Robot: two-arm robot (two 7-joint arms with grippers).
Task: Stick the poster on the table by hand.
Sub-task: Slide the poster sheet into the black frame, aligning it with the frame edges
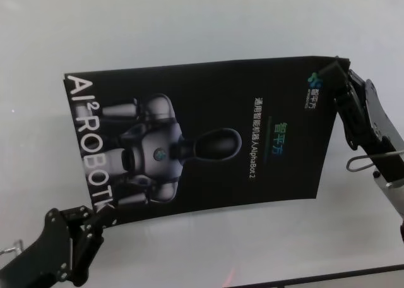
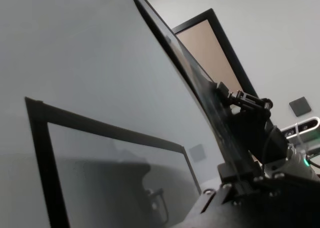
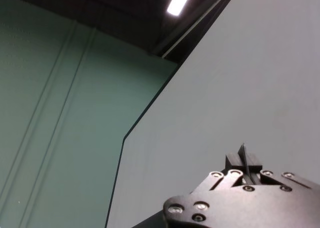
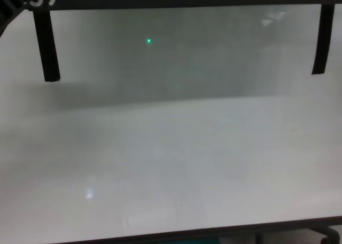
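Observation:
The poster (image 1: 208, 143), black and glossy with a grey-white robot and white lettering, hangs over the pale table (image 1: 189, 23). It is tilted and slightly bowed. My left gripper (image 1: 95, 222) is shut on its near left corner, and my right gripper (image 1: 338, 70) is shut on its far right corner. The left wrist view shows the poster (image 2: 180, 58) edge-on, running away from my left gripper (image 2: 237, 170). In the right wrist view only a thin sliver of the sheet shows between the closed fingers of my right gripper (image 3: 243, 160).
The table's dark front edge (image 1: 328, 276) runs along the near side. In the chest view two narrow black strips (image 4: 48, 46) (image 4: 319, 40) reach down from a dark band at the top, flat on the tabletop (image 4: 171, 164). A wire loop (image 1: 360, 163) sticks out from my right arm.

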